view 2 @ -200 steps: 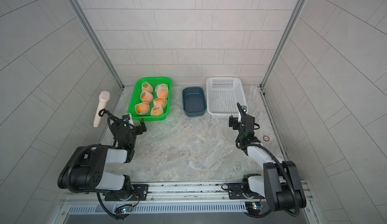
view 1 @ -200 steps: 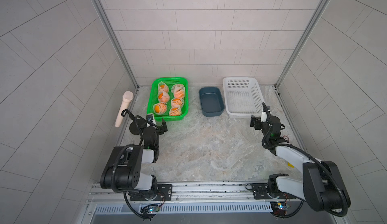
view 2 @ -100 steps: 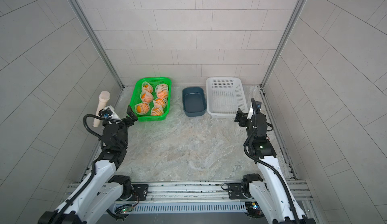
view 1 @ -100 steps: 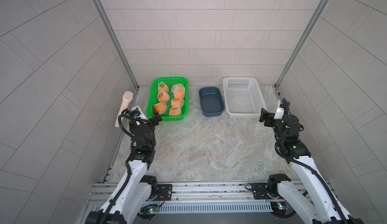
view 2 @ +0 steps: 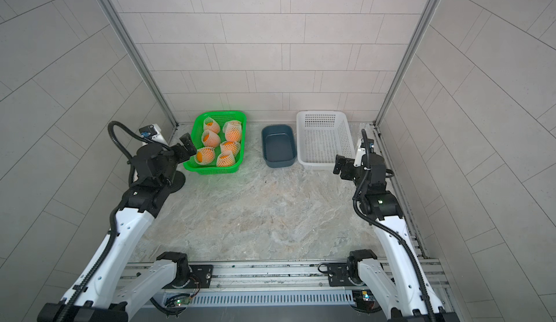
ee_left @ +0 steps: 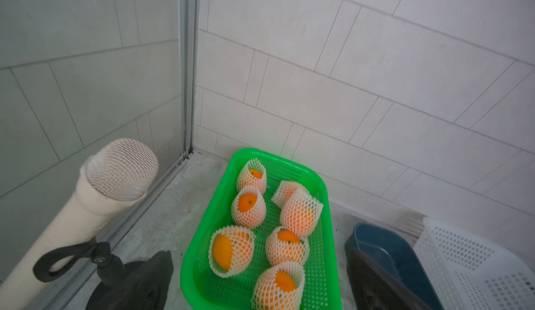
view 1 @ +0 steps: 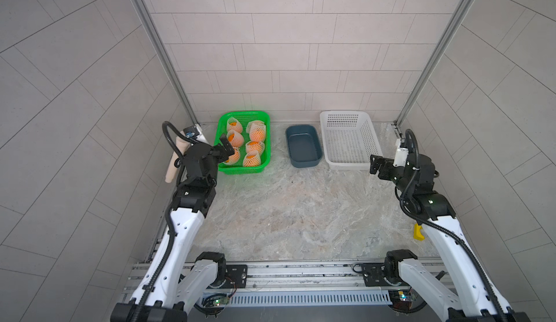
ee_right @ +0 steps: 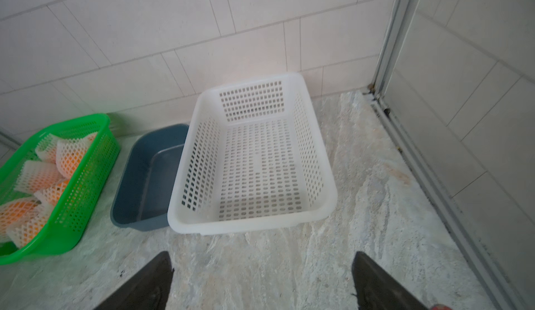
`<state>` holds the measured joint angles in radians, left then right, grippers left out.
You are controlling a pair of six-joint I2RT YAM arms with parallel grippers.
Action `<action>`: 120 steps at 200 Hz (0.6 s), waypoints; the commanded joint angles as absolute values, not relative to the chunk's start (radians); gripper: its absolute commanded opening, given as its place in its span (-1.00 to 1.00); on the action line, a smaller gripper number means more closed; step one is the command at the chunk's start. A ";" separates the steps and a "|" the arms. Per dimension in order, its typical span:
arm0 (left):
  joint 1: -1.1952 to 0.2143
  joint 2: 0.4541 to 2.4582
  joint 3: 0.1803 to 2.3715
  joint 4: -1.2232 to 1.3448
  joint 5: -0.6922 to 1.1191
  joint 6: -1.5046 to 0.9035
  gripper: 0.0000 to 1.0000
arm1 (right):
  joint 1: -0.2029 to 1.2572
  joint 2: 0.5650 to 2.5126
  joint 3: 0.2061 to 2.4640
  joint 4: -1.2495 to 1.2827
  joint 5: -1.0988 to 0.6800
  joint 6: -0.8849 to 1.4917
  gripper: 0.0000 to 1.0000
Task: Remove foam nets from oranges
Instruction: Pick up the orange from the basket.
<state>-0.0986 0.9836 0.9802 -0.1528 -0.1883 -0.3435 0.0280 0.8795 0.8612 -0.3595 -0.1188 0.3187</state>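
Several oranges (view 1: 255, 135) (view 2: 233, 132), each wrapped in a white foam net (ee_left: 301, 213), lie in a green basket (view 1: 240, 171) at the back left. Orange peel shows through the nets' open ends (ee_left: 223, 250). My left gripper (view 1: 224, 152) (view 2: 186, 147) hovers over the basket's front left corner, open and empty. In the left wrist view its gripper (ee_left: 258, 255) frames the nearest wrapped oranges. My right gripper (view 1: 376, 164) (view 2: 339, 165) (ee_right: 262, 255) is open and empty above bare table, just in front of the white basket's right corner.
A dark blue tub (view 1: 302, 146) stands between the green basket and an empty white perforated basket (view 1: 350, 164). A beige tube capped with mesh (ee_left: 121, 169) leans at the left wall beside my left arm. A small yellow piece (view 1: 418, 233) lies at the right edge.
Both arms have unfolded and risen from low near the table. The left gripper has swung toward the green basket; the right gripper has shifted right, in front of the white basket.
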 commanded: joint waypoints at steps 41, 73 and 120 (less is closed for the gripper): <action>-0.101 1.307 1.293 -0.670 -0.133 -0.389 0.96 | 0.061 0.970 0.902 -0.547 -0.232 0.353 0.92; -0.102 1.481 1.388 -0.783 -0.111 -0.358 0.93 | 0.101 1.007 0.908 -0.565 -0.227 0.348 0.91; -0.157 1.689 1.504 -0.873 -0.076 -0.307 0.93 | 0.178 1.053 0.930 -0.584 -0.185 0.343 0.91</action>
